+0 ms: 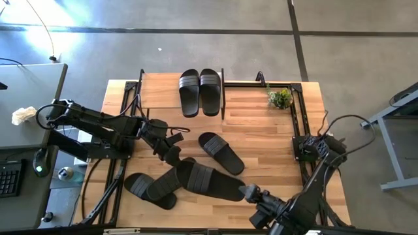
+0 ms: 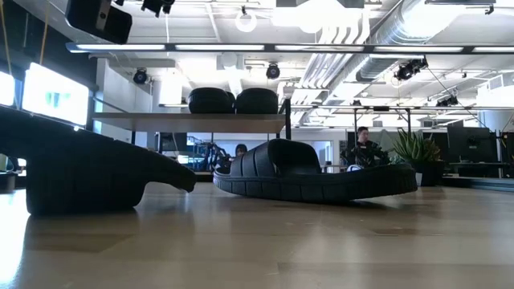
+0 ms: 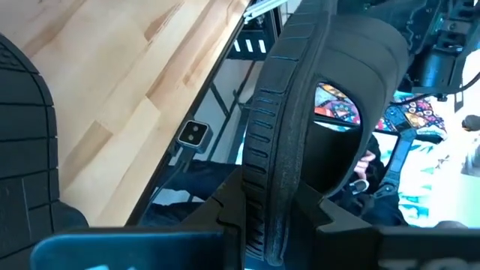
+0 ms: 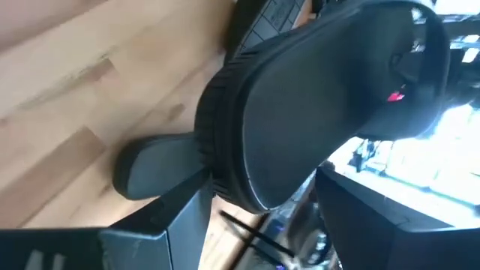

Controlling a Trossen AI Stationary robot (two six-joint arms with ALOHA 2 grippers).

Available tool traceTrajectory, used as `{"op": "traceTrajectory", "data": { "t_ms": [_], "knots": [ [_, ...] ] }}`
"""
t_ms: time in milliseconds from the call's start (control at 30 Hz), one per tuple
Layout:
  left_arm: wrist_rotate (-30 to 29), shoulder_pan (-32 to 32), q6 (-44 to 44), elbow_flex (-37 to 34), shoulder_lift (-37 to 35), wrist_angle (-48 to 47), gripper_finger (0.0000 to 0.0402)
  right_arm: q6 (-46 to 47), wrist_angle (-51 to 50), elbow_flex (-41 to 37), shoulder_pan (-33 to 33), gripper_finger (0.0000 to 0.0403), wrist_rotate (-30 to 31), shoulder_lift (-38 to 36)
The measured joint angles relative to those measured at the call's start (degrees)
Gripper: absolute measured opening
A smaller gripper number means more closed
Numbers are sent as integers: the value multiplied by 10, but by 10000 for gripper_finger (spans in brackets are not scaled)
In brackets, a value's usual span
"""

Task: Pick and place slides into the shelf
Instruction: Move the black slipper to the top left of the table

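Note:
Two black slides (image 1: 199, 91) stand side by side on the shelf's light top board (image 1: 157, 90) at the table's far edge, and show in the low view as slides (image 2: 233, 100) too. One slide (image 1: 221, 152) lies flat mid-table. Two more slides (image 1: 151, 188) overlap near the near edge. A sixth slide (image 1: 208, 179) lies between both grippers. My left gripper (image 1: 171, 154) is shut on its far-left end and my right gripper (image 1: 251, 193) is part open at its near-right end. My left gripper pinches the slide's sole at one end (image 3: 262, 202) between its two fingers, coming level from the table's left. The ridged sole edge (image 3: 274, 127) runs away from the fingers, the strap (image 3: 352, 60) beyond it. The slide is clear of the table. My right gripper has the same slide's rounded opposite end (image 4: 225, 176) between its two fingers, one on each face of the sole. It comes from the table's near right corner, along the slide. Another slide (image 4: 150, 169) shows below it.
A small green plant (image 1: 281, 98) stands at the table's far right corner. Black frame rails (image 1: 300, 130) run along the table's left and right sides. Bare wood (image 1: 261, 130) lies between the shelf and the mid-table slide. People sit in the room beyond (image 2: 365, 144).

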Motion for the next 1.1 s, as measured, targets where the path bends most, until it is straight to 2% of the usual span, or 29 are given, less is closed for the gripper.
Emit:
{"op": "traceTrajectory", "data": {
  "t_ms": [167, 400, 767, 933, 1100],
  "knots": [
    [7, 0, 1, 0, 0, 7, 34, 8, 33, 0, -4, 221, -7, 0],
    [16, -1, 3, -1, 0, 8, 34, -42, 95, 0, -4, 194, -30, 17],
    [5, 0, 3, -1, 0, 13, 34, 22, 47, 0, 1, 170, -51, 22],
    [1, 1, 3, 0, 0, 15, 34, 72, 26, 0, 12, 170, -22, 22],
    [7, 0, 2, 0, 0, 20, 34, 63, 26, 0, 14, 170, -41, 22]
  ]
}}
